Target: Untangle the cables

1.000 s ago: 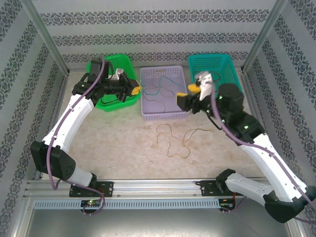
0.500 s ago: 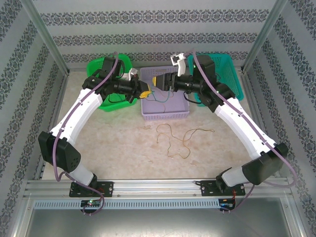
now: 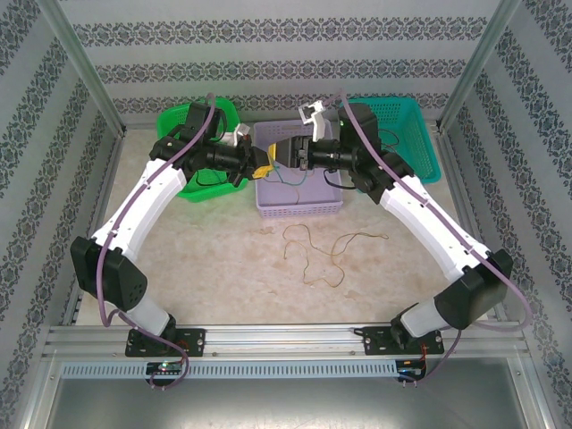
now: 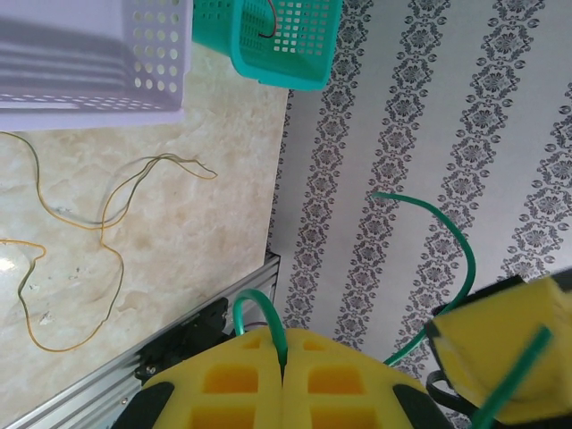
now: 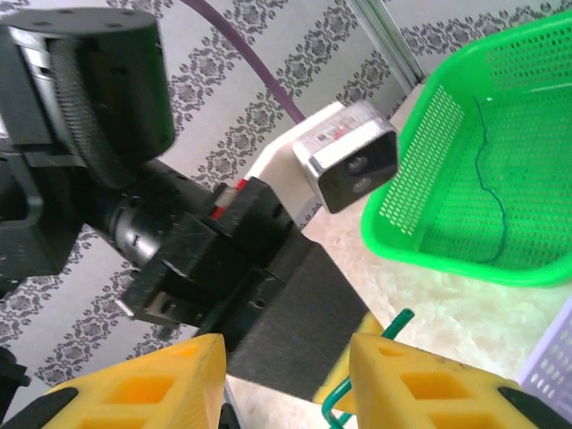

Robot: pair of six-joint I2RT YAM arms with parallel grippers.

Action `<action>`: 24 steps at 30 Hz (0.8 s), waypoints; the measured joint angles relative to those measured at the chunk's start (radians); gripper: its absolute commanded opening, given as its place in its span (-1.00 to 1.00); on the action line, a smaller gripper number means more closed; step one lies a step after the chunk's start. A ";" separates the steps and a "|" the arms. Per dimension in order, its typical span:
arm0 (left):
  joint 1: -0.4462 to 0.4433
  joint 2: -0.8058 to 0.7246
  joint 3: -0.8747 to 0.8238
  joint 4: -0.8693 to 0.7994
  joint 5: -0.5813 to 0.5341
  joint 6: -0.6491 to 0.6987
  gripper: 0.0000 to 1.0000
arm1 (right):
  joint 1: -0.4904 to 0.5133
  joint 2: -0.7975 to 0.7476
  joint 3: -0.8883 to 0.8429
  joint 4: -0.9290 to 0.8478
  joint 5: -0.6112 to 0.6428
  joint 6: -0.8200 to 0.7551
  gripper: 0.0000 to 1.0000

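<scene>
left tool [image 3: 263,164] faces right tool [image 3: 280,152] above purple basket [image 3: 298,211] (cables [image 3: 313,255] nearby).

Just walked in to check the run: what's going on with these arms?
The left gripper is shut on a green cable, holding it above the purple basket. The right gripper faces it with jaws apart, close to that cable but not gripping it. Other thin cables lie loose on the table.
</scene>
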 measured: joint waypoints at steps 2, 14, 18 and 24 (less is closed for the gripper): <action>0.000 0.002 0.001 -0.002 0.000 0.000 -1.00 | 0.000 0.000 -0.016 -0.001 0.003 0.000 -0.17; -0.007 0.005 0.017 -0.006 -0.013 0.000 -1.00 | 0.033 0.004 -0.039 0.002 0.083 0.047 -0.49; -0.014 0.006 0.018 -0.006 -0.020 0.000 -1.00 | 0.033 0.004 -0.041 -0.005 0.132 0.050 -0.83; -0.019 0.007 0.018 -0.009 -0.055 0.000 -1.00 | 0.046 0.003 -0.043 -0.010 0.184 0.071 -1.00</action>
